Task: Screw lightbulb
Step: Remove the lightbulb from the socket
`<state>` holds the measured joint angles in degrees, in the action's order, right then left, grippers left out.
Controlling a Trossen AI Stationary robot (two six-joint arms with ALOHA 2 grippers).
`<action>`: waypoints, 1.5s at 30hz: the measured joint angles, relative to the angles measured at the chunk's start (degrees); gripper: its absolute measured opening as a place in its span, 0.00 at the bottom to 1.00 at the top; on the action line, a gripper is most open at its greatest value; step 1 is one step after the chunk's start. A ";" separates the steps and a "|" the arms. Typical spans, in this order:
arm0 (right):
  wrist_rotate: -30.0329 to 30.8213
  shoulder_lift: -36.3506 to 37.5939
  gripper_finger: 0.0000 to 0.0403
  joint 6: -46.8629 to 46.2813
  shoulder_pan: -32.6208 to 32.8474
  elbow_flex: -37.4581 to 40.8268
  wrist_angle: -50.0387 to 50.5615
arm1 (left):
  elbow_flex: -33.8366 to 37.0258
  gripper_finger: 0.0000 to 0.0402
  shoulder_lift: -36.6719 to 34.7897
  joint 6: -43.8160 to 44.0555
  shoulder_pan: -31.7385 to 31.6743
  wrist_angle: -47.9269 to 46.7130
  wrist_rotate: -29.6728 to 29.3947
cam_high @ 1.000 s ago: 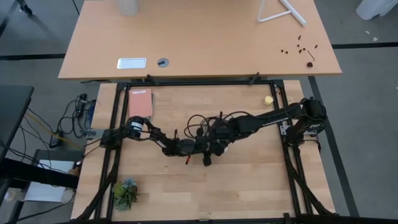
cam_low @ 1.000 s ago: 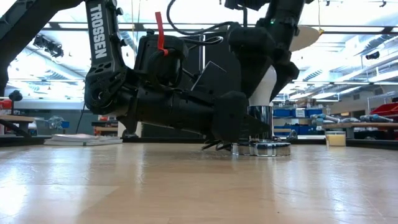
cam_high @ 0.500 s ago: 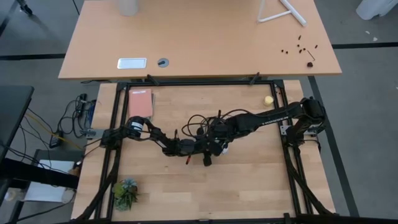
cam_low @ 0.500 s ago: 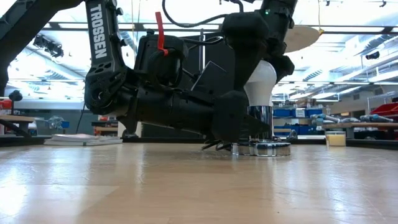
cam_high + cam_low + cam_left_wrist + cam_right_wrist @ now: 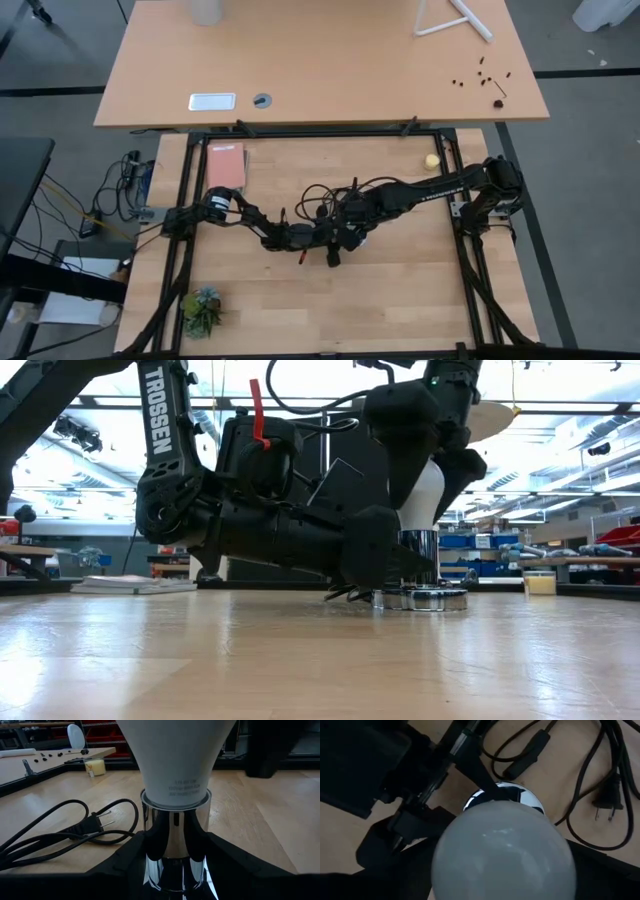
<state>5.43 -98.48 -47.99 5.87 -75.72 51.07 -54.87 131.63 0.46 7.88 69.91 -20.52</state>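
The white lightbulb (image 5: pixel 424 495) stands upright with its base in a shiny silver socket (image 5: pixel 175 837) on a round disc (image 5: pixel 420 600) at the table's middle. My left gripper (image 5: pixel 175 870) lies low on the table, shut on the socket's tube. My right gripper (image 5: pixel 425 475) comes down from above and is shut on the bulb's globe (image 5: pixel 505 852). In the high view both grippers meet near the table's middle (image 5: pixel 345 232), and the arms hide the bulb there. My left gripper pinches the socket's chrome tube (image 5: pixel 162 845) between its two fingers, just above the disc. The fingers (image 5: pixel 125 865) come level from the table's left. The socket stands upright on the table. My right gripper holds the bulb's frosted globe (image 5: pixel 432 480) between its two fingers (image 5: pixel 415 870), one on each side. The fingers point down from above. The bulb stands upright, its neck (image 5: pixel 175 790) in the socket's mouth.
The socket's black cord and plug (image 5: pixel 97 822) lie looped on the table behind the socket. A small yellow candle (image 5: pixel 431 160) is at the far right, a red book (image 5: pixel 226 166) at the far left, a small plant (image 5: pixel 203 308) at the near left corner.
My right gripper has turned about the upright bulb, one way and then back, staying over it. The bulb stays upright in the socket. My left gripper and the socket have kept still.
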 joint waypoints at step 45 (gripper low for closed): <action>0.48 -9.31 0.70 11.44 0.39 -14.27 14.03 | -0.02 0.46 0.02 -0.08 0.00 0.04 0.03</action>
<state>5.91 -107.79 -36.54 6.26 -90.00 65.10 -54.89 131.66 0.38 7.88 69.95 -20.49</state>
